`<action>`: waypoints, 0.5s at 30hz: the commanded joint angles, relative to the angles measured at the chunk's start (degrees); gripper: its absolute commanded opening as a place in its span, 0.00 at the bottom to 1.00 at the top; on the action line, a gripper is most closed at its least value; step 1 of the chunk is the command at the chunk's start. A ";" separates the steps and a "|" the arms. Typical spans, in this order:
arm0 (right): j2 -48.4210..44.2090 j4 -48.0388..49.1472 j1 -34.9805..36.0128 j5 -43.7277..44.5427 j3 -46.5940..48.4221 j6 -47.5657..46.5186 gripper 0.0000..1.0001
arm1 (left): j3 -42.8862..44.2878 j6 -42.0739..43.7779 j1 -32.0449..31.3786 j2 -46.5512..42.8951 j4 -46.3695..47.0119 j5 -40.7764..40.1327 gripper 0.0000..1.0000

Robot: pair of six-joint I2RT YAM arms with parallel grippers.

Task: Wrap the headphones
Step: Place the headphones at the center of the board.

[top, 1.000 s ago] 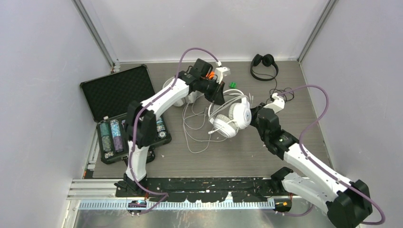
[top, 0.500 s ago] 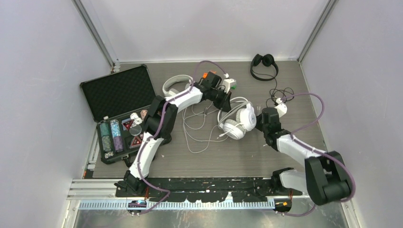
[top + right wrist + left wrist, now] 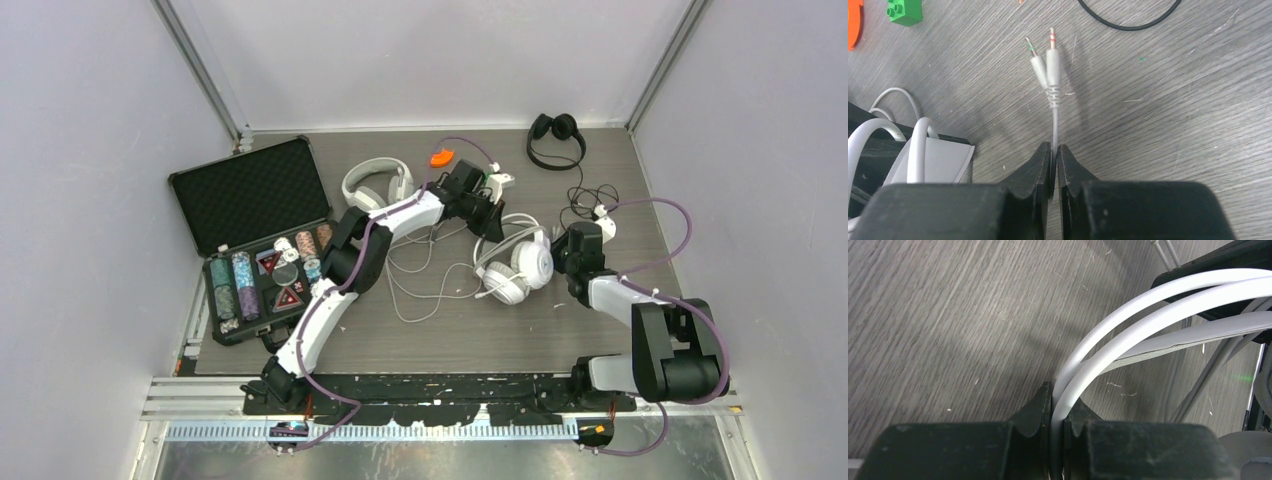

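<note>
Both arms have come down, lowering the white headset [image 3: 520,265] at mid-desk; left gripper [image 3: 1057,412] clamped on its headband [image 3: 1148,302], right gripper [image 3: 1054,155] pinching the cable [image 3: 1054,122] behind the plugs [image 3: 1052,62], so winding looks set to start

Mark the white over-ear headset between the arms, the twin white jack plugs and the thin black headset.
white over-ear headset [image 3: 533,263], top view, on the ear cup nearer the right arm.
twin white jack plugs [image 3: 1052,67], right wrist view, on the larger plug's body.
thin black headset [image 3: 566,127], top view, on one ear cup.
</note>
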 commanded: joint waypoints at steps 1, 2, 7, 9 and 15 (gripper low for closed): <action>-1.00 5.90 -0.01 -0.44 0.93 0.29 0.18 | 1.51 -1.54 0.01 0.94 -1.32 -1.99 0.08; -1.10 5.78 -0.06 -0.03 0.87 0.27 0.18 | 1.36 -1.52 0.01 0.94 -1.32 -2.25 0.09; -0.39 4.78 -0.33 0.91 1.11 0.23 0.21 | 0.44 -1.40 -0.29 0.50 -1.29 -2.51 0.15; -0.07 5.69 -0.49 0.93 0.69 0.55 0.21 | 0.41 -1.20 -0.57 0.17 -1.19 -2.53 0.16; 0.81 1.83 -0.85 4.40 1.70 3.54 0.20 | 0.38 -0.72 -1.39 -1.36 -1.13 -2.45 0.29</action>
